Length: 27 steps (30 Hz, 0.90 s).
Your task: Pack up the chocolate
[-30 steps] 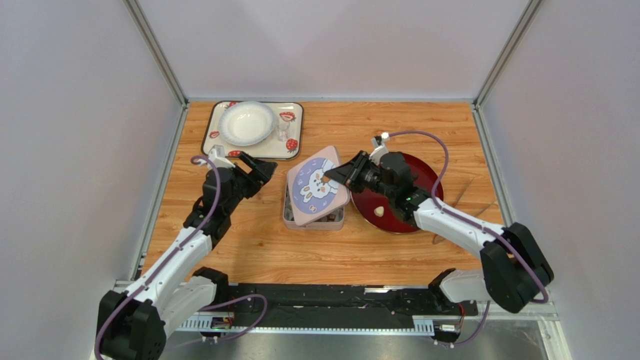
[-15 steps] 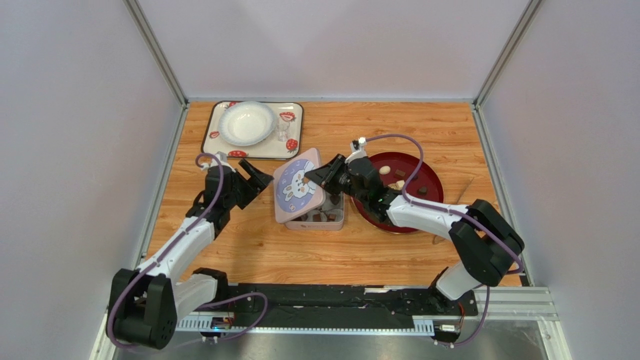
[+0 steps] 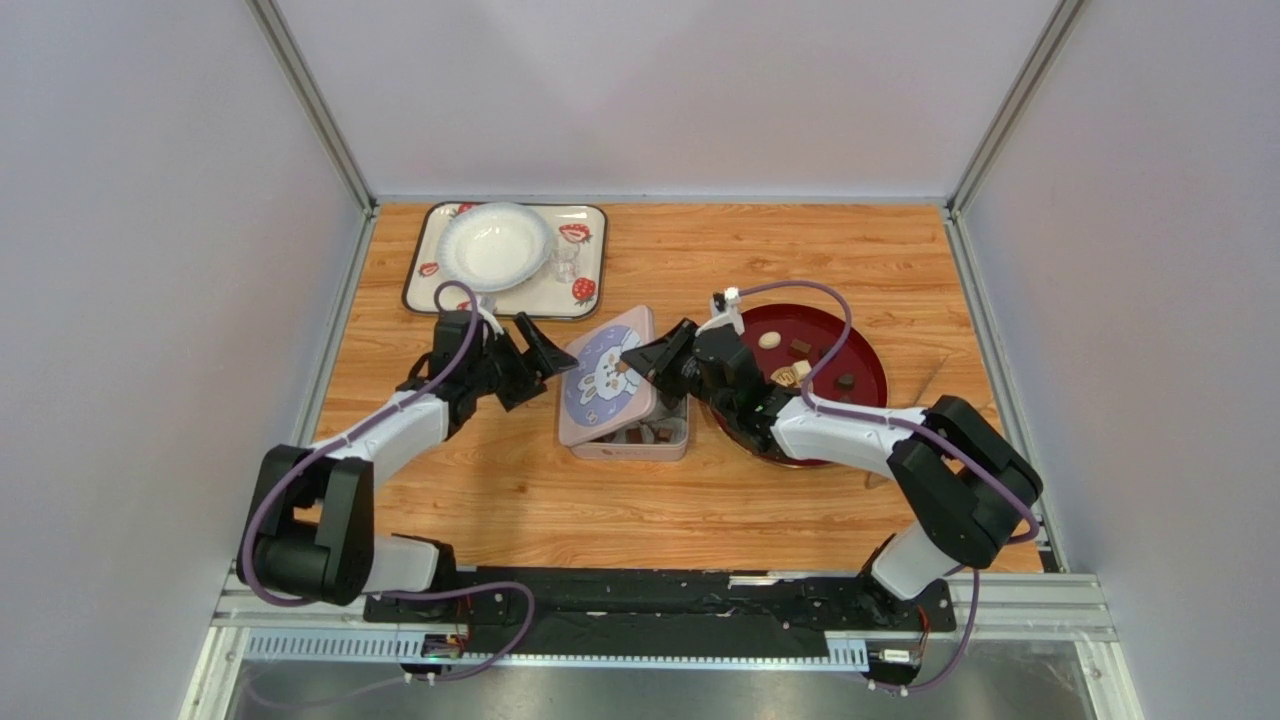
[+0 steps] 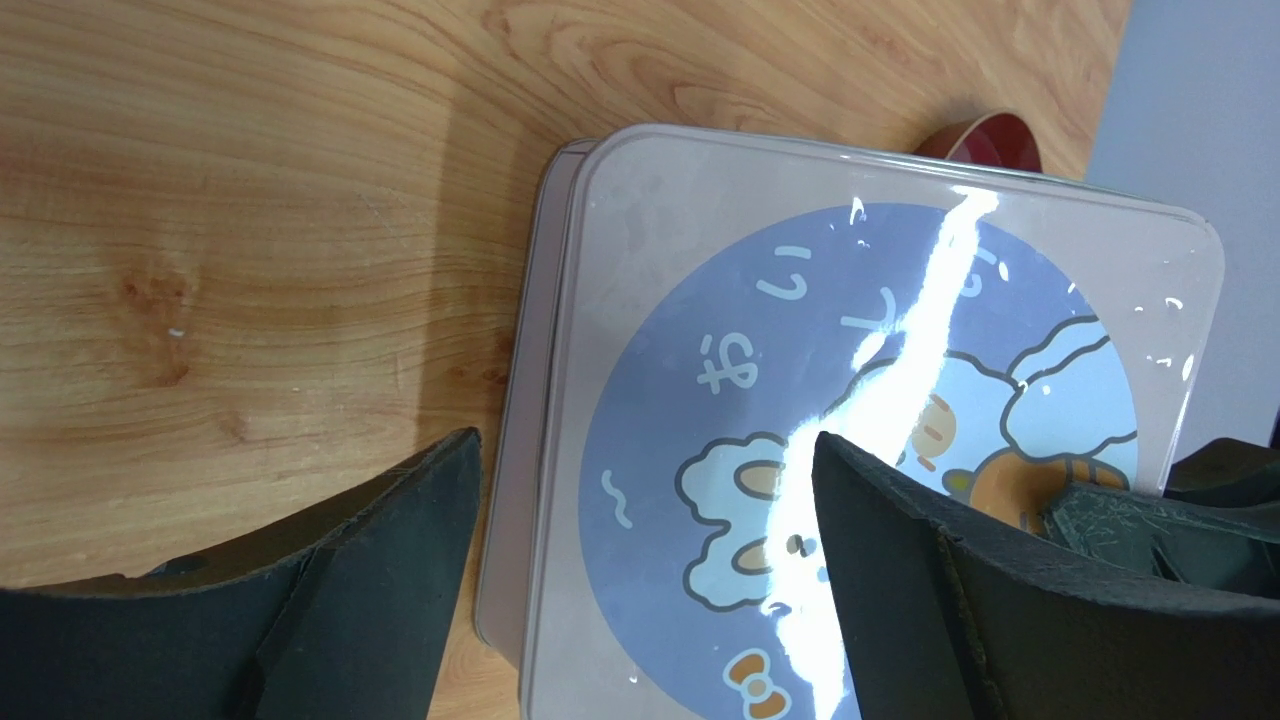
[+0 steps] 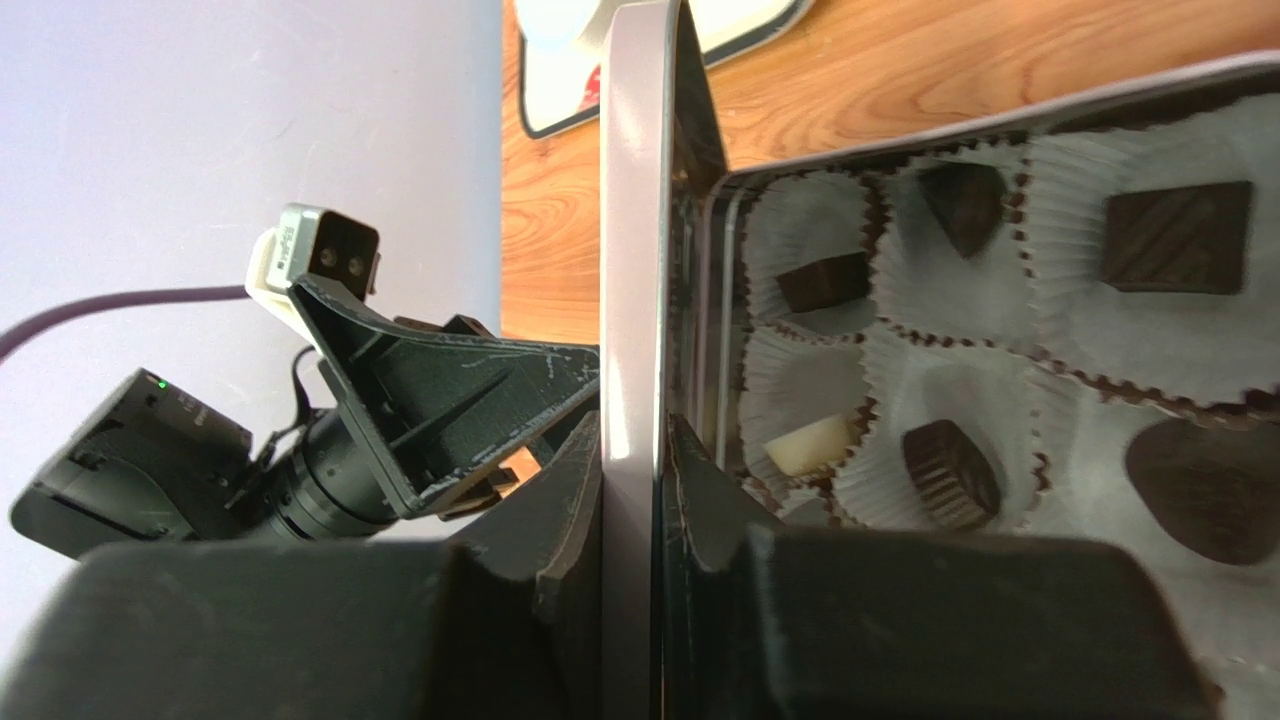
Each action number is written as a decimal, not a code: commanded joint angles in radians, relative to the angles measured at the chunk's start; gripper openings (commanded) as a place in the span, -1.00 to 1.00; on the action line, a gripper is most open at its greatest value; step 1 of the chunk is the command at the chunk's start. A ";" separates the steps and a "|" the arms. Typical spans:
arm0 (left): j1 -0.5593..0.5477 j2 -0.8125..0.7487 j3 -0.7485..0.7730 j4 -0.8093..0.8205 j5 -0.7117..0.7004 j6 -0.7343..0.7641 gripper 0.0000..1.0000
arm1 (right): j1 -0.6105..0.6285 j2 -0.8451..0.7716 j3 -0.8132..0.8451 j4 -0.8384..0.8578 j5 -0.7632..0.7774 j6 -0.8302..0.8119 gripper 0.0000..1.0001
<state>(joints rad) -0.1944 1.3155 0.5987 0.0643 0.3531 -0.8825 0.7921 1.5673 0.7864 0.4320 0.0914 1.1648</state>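
Observation:
The tin (image 3: 651, 446) stands at mid-table with dark chocolate (image 3: 643, 435) in it. In the right wrist view, dark squares (image 5: 1177, 233) and a cream piece (image 5: 812, 444) sit in white paper cups. My right gripper (image 3: 649, 365) is shut on the right edge of the bunny-print lid (image 3: 606, 378) and holds it tilted over the tin. That view shows the lid edge-on (image 5: 634, 225) between the jaws (image 5: 634, 465). My left gripper (image 3: 553, 354) is open at the lid's left edge; its fingers (image 4: 346, 600) straddle the lid (image 4: 902, 390). More chocolate (image 3: 769, 341) lies on the red plate (image 3: 857, 348).
A strawberry-print tray (image 3: 594, 218) at the back left holds a white bowl (image 3: 493, 245) and a small glass (image 3: 565, 266). Grey walls close in the table on three sides.
My right gripper has carried the lid a little left and lowered it, still tilted over the tin. My left arm has come down, its open gripper at the lid's left edge.

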 commanded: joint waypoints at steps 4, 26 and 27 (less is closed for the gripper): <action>-0.033 0.080 0.087 0.040 0.081 0.057 0.77 | 0.007 -0.006 -0.003 -0.010 0.053 -0.014 -0.81; -0.066 -0.005 0.075 -0.086 -0.112 0.073 0.76 | 0.007 -0.049 0.039 -0.236 0.097 -0.071 -0.65; -0.065 -0.015 0.069 -0.086 -0.137 0.065 0.76 | 0.009 -0.050 0.037 -0.236 0.097 -0.073 -0.65</action>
<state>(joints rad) -0.2577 1.3865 0.6788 -0.0113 0.3218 -0.8219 0.7975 1.5513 0.7959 0.2420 0.1177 1.1324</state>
